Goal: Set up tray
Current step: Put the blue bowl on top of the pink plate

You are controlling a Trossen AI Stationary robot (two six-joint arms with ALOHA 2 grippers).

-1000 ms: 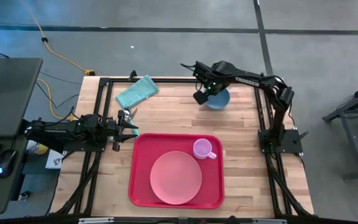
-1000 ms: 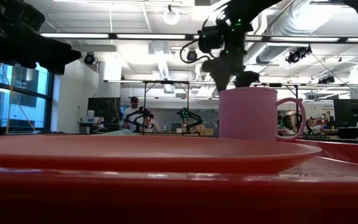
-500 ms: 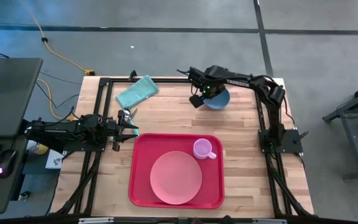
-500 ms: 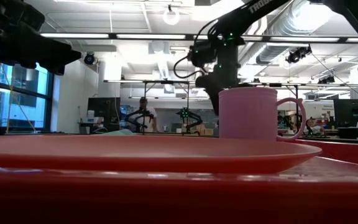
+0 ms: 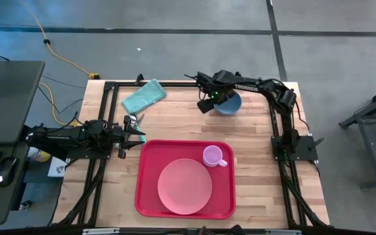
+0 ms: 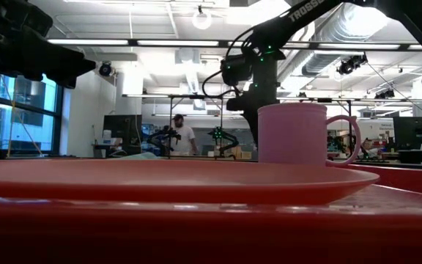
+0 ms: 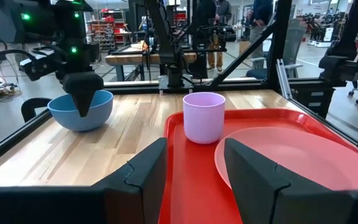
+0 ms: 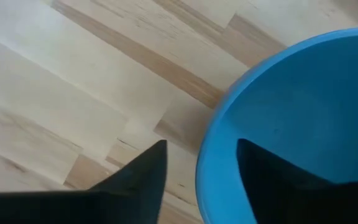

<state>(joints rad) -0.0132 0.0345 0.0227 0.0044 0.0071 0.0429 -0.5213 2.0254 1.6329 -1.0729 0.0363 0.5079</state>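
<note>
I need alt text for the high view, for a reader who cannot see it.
Seen from above, a red tray on a wooden table holds a pink plate and pink mug. The right hand straddles a blue bowl's rim; the left hand waits beside the tray.

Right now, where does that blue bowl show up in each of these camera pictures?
High view: blue bowl at the table's far edge, under the right gripper.
Low view: not visible.
Left wrist view: bowl on bare wood beside the tray.
Right wrist view: its rim between the fingers.
Shared landmark: pink mug.
</note>
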